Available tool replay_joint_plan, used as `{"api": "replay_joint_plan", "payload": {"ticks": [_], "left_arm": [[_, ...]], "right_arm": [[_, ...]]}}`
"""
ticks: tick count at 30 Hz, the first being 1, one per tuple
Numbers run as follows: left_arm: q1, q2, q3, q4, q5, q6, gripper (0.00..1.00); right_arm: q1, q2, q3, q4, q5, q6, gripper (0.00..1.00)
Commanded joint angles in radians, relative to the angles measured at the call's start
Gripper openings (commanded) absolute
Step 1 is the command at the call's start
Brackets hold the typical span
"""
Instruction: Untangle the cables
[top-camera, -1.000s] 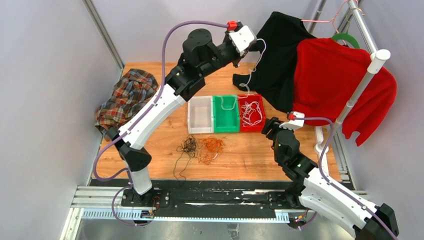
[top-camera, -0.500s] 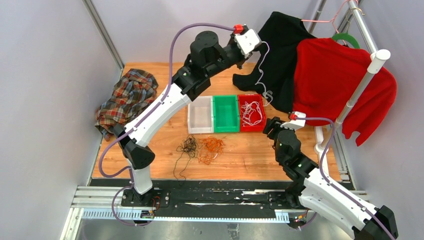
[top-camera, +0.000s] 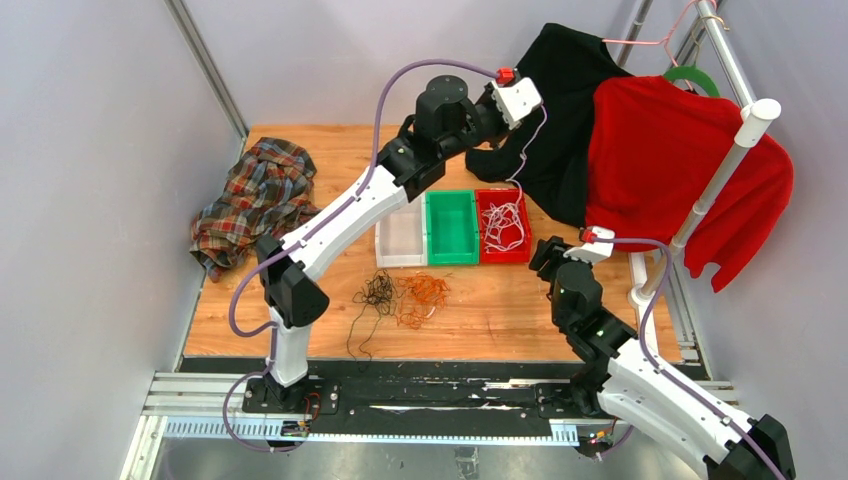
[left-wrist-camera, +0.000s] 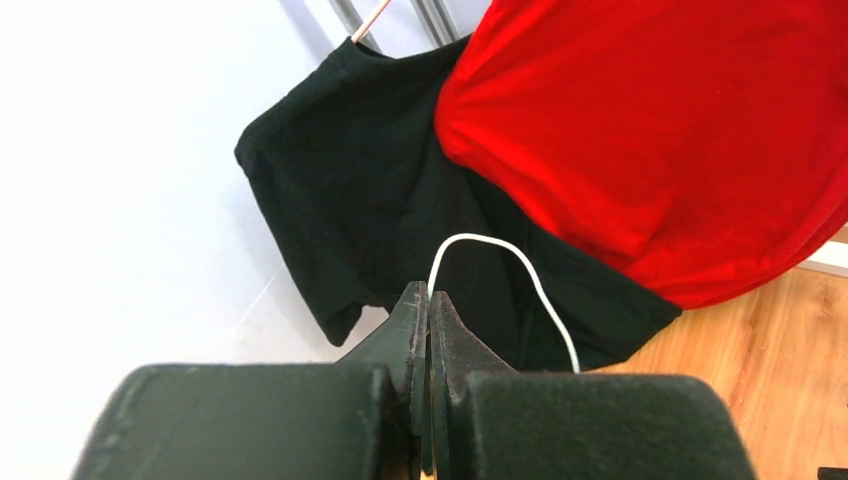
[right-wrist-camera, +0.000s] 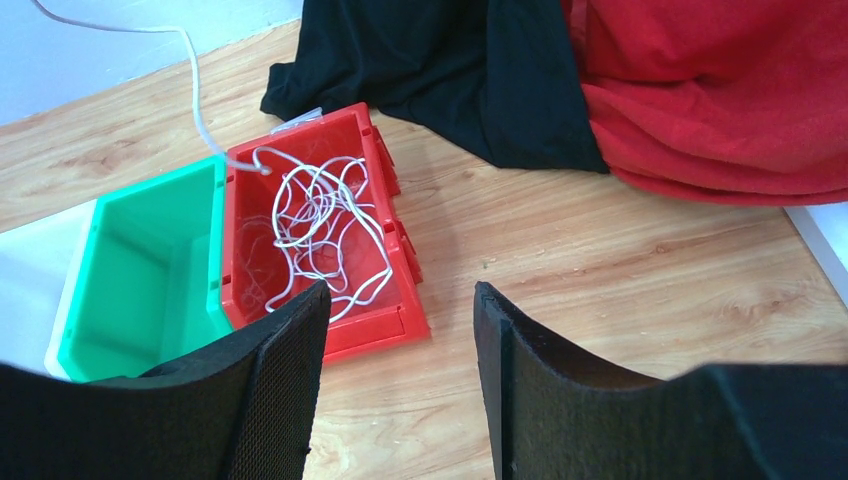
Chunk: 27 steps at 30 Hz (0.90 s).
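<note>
Bearing cables (top-camera: 423, 292) and bins (top-camera: 452, 228): wooden table (top-camera: 500, 320), grey walls (top-camera: 90, 150).

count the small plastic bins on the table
3, side by side: white bin left, green bin middle, red bin right. None seems hidden.

White cable (top-camera: 503, 226) in red bin (right-wrist-camera: 372, 333); black tangle (top-camera: 378, 290), orange tangle (top-camera: 423, 291) nearby.

We see bright, even light, faint shadows on the table (top-camera: 500, 315), a washed-out wall (left-wrist-camera: 120, 180) at nine o'clock of the left wrist view, and the left gripper (left-wrist-camera: 428, 300) soft at six o'clock.
</note>
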Motion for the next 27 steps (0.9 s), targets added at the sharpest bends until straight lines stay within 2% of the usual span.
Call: {"api": "replay_joint_plan", "payload": {"ticks": [1, 12, 18, 27], "left_arm": [[-0.016, -0.022, -0.050, 0.062, 0.005, 0.018, 0.00], [-0.021, 0.030, -0.227, 0.002, -0.073, 0.141, 0.00], [-0.021, 0.105, -0.231, -0.046, -0.070, 0.184, 0.01], [-0.034, 0.249, -0.176, -0.075, -0.037, 0.135, 0.00]], "right_arm": [[-0.016, 0.001, -0.004, -0.009, 0.035, 0.018, 0.55], [-0.060, -0.019, 0.006, -0.033, 0.033, 0.006, 0.55], [-0.110, -0.024, -0.005, -0.050, 0.009, 0.027, 0.55], [-0.154, -0.002, 0.000, -0.053, -0.055, 0.066, 0.54]]}}
